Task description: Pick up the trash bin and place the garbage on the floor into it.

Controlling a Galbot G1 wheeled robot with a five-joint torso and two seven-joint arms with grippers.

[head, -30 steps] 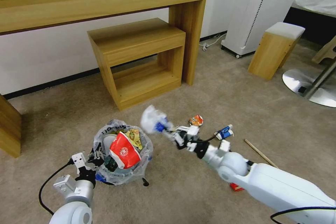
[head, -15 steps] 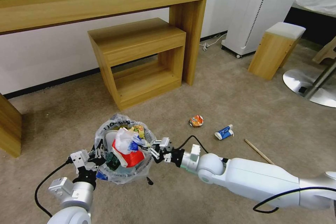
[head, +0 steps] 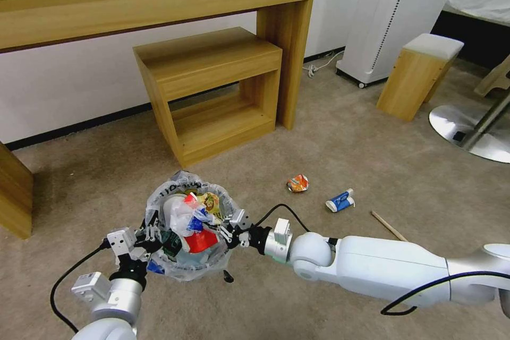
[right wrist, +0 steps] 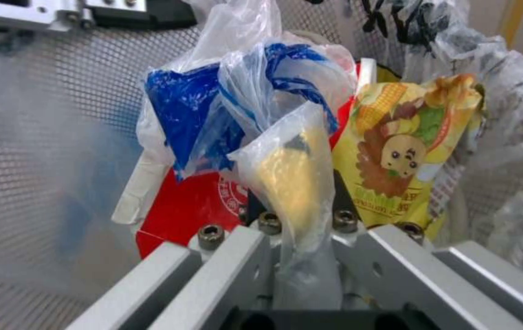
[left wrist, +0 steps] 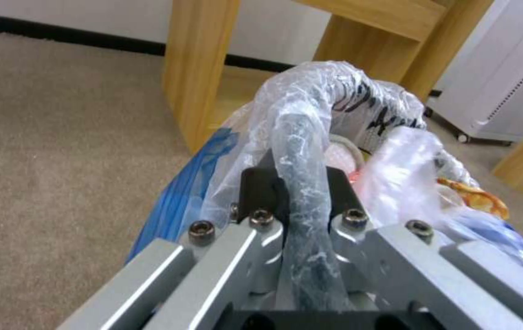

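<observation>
Crinkly clear wrapper (right wrist: 255, 101) in right gripper (right wrist: 298, 208)

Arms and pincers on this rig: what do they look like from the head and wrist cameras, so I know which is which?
Both arms have glossy white rounded shells, silver metal wrist sections and a loose black cable. The left pincer and right pincer have black bodies carrying small white blocks. In the wrist views the left pincer and right pincer show grey aluminium links with dark hex bolts and black finger pads.
</observation>
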